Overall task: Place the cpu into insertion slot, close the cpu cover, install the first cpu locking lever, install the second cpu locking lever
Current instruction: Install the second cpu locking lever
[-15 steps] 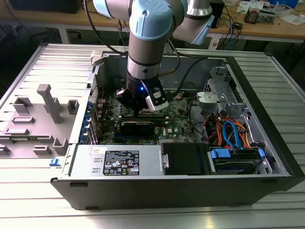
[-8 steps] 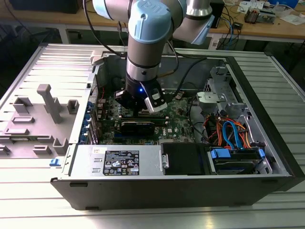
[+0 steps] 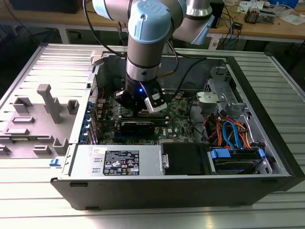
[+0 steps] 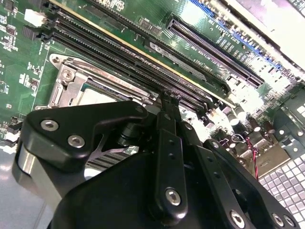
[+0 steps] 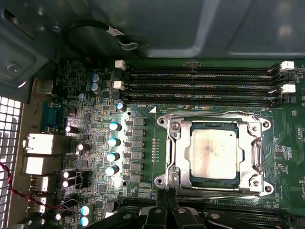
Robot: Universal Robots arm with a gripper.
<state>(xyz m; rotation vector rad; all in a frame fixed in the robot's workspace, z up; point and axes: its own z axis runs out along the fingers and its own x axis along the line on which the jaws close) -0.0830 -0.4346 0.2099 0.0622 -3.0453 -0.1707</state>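
Observation:
In the first wrist view the cpu (image 5: 213,151) lies flat in the insertion slot (image 5: 164,180) on the green board. The silvery cpu cover (image 5: 177,152) is down over its edges. One thin locking lever (image 5: 209,114) lies along the side next to the memory slots, another locking lever (image 5: 214,193) along the opposite side. My gripper (image 5: 166,193) is shut, with its tips at the end of that second lever by a socket corner. They do not pinch the wire. In the second wrist view the gripper (image 4: 167,100) sits beside the cover (image 4: 71,78). The exterior view has the gripper (image 3: 142,110) low over the board.
Long black memory slots (image 5: 200,78) run beside the socket, with capacitors (image 5: 113,140) and rear ports (image 5: 40,143) nearby. In the exterior view, a drive cage with coloured cables (image 3: 228,133) is at the right, the power supply (image 3: 119,160) in front, and grey fixtures (image 3: 47,102) at the left.

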